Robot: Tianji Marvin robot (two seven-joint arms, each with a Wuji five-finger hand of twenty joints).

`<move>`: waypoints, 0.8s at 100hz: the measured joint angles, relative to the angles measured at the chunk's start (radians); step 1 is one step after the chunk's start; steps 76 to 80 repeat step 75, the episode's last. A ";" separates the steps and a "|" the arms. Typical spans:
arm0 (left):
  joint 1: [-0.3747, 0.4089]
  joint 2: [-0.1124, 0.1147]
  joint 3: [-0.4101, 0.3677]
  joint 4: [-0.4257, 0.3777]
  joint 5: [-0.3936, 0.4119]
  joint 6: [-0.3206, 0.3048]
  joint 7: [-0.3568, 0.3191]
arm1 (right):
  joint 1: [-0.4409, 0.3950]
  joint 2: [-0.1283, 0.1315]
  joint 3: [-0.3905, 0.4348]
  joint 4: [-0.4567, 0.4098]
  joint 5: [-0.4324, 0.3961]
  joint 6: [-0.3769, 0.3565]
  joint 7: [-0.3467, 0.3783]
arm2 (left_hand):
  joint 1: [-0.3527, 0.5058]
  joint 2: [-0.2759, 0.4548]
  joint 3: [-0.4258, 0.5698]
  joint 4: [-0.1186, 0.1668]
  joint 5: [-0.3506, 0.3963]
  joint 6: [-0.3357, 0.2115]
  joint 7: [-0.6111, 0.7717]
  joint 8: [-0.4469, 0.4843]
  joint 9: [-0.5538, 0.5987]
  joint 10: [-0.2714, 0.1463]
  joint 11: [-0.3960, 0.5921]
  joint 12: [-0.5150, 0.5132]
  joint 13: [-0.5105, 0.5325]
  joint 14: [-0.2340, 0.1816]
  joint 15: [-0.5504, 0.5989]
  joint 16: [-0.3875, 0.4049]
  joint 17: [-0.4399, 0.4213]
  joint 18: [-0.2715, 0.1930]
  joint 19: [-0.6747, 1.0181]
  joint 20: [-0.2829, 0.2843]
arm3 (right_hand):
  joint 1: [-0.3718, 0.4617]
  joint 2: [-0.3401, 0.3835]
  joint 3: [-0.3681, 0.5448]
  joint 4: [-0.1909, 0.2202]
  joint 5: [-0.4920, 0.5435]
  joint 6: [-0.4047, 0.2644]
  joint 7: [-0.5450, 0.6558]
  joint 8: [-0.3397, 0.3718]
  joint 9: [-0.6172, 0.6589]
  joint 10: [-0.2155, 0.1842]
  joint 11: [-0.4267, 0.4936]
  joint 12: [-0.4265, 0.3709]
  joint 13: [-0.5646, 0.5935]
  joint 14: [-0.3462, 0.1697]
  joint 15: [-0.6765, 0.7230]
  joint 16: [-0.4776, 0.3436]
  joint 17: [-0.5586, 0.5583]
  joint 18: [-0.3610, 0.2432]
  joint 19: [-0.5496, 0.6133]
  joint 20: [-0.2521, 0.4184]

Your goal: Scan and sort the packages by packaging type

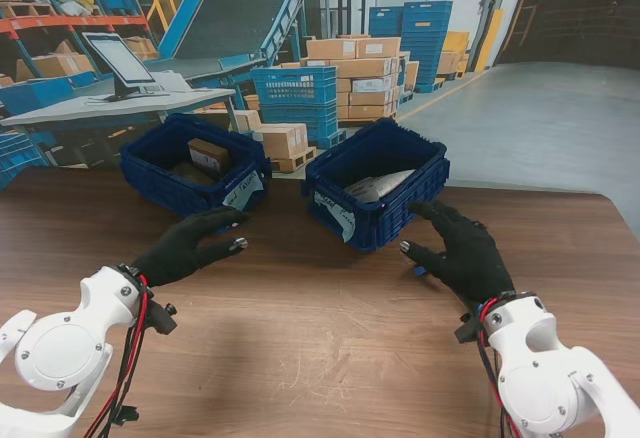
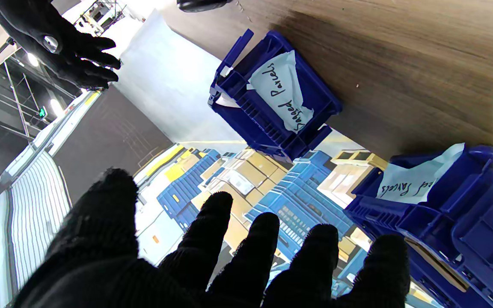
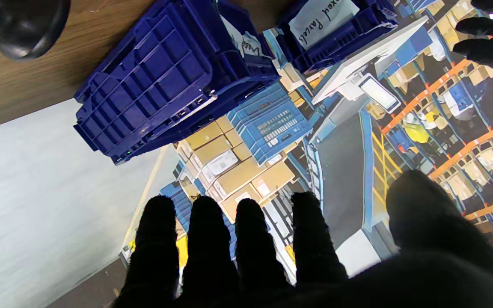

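Fingers: left hand and right hand both spread, holding nothing.
Boxed bin: eleven o'clock, a box inside.
Bagged bin: one o'clock, a bag inside.
Table: no loose parcel visible.
Tip: read each label before dropping anything.

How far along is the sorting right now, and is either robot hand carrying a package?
Done: a cardboard box lies in the left bin, and a bagged parcel in the right bin. In hand: nothing; the left robot hand and right robot hand are open over the table. Left: no waiting packages are visible.
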 measured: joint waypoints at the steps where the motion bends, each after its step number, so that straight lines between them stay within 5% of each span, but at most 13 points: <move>1: 0.000 0.000 0.000 -0.001 0.000 0.000 0.000 | -0.001 0.000 -0.002 0.000 0.000 0.000 -0.003 | 0.000 0.000 0.002 0.000 0.000 0.000 0.000 0.000 0.000 0.000 0.000 0.000 0.000 0.000 0.000 0.000 0.000 0.000 0.000 0.000 | 0.000 0.000 0.000 0.000 0.000 0.000 0.000 0.000 0.000 0.000 0.000 0.000 0.000 0.000 0.000 0.000 0.000 0.000 0.000 0.000; 80: 0.030 0.004 0.028 -0.020 -0.031 -0.017 -0.018 | 0.015 -0.007 -0.090 0.072 -0.027 -0.039 -0.058 | 0.001 0.000 -0.007 0.000 0.000 -0.001 0.000 -0.009 0.000 0.000 0.000 -0.010 0.000 0.000 0.000 -0.003 0.000 -0.001 -0.024 0.000 | 0.000 0.000 0.000 0.000 0.000 0.000 0.000 -0.009 0.011 0.000 -0.010 0.000 0.000 0.000 0.000 0.000 -0.004 0.000 -0.008 -0.001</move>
